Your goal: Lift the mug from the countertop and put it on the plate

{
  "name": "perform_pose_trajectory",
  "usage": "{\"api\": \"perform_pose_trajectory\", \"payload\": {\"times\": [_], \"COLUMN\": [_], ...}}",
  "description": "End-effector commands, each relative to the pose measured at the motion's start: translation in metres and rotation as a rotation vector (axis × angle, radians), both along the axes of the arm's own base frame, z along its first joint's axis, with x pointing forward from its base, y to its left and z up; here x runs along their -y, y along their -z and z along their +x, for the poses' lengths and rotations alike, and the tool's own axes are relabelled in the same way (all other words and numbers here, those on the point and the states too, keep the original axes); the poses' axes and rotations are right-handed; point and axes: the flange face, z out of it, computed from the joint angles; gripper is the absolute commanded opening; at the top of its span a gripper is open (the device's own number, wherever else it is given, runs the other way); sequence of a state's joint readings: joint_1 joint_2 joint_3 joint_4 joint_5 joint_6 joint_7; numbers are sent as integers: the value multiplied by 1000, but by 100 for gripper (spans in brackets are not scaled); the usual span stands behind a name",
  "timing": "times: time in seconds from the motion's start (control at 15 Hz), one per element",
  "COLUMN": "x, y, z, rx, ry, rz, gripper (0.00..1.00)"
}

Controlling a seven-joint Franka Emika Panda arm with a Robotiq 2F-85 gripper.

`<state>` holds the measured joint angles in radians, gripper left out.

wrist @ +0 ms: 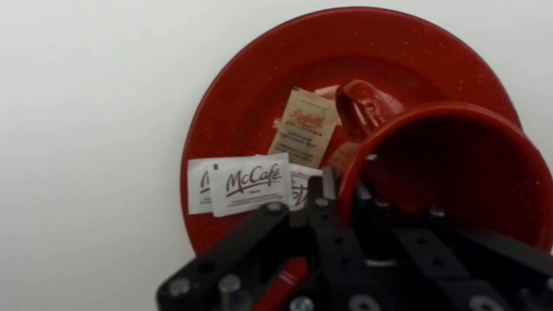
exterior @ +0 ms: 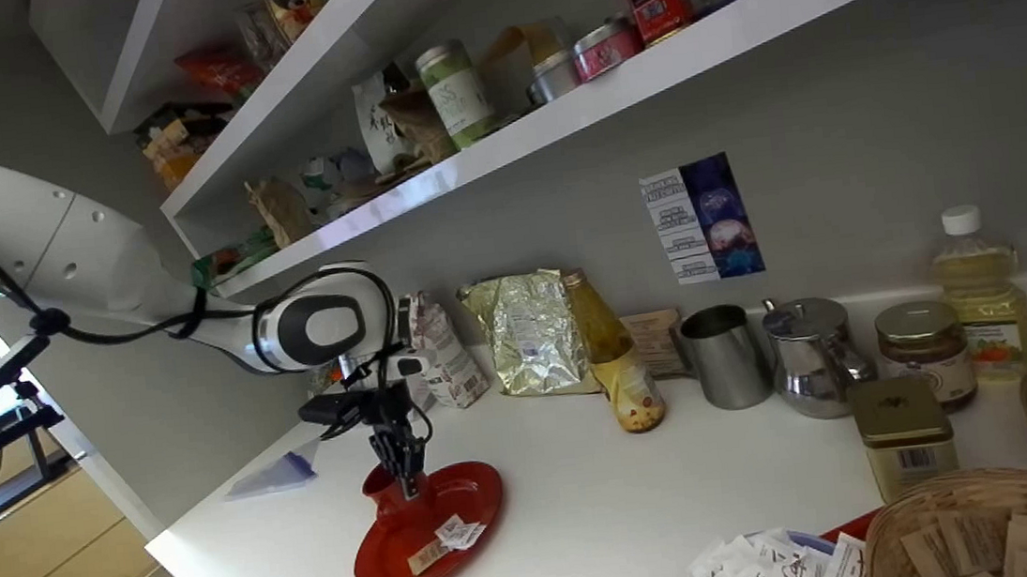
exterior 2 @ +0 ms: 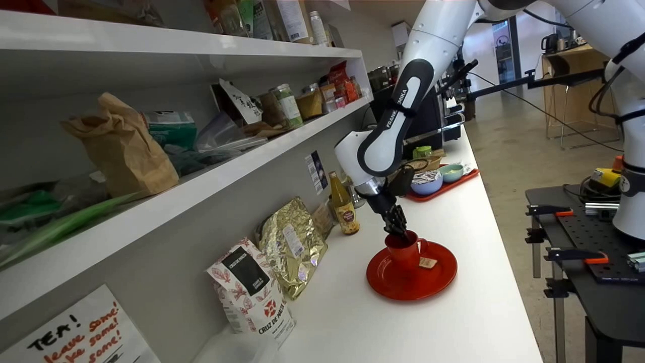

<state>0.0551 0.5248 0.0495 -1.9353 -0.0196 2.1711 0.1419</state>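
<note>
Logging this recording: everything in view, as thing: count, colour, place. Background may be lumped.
mug: one, red, over plate, contact unclear
plate: one, red, on countertop
countertop: one, white, along wall
bottles: two, yellow, by wall
packets: several, gold, brown, patterned, by wall
metal pots: two, grey, by wall
jar: one, brown, beside bottle
tin: one, gold, near jar
baskets: two, tan, near tin
bowls: two, blue and teal, on tray
tray: one, red, on countertop
sachets: many, white and tan, on plate, in bowl, basket
notices: two, mostly white, on wall
shelves: several, white, above countertop
shelf goods: many, mixed colours, on shelves
side table: one, black, beside countertop
arm: one, white, above countertop
gripper: one, black, closed on mug's rim
</note>
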Motion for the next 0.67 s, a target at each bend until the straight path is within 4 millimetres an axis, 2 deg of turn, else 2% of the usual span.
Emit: {"api": "perform_pose_trajectory", "payload": {"times": [0.0, 0.27, 0.6], "x": [-37, -63, -69], "y": [-6, 1, 8], "z": [3, -2, -5], "rx": [5, -12, -23], "ry": [-48, -87, -101], "rz": [27, 28, 23], "gripper": [2, 2, 2]}}
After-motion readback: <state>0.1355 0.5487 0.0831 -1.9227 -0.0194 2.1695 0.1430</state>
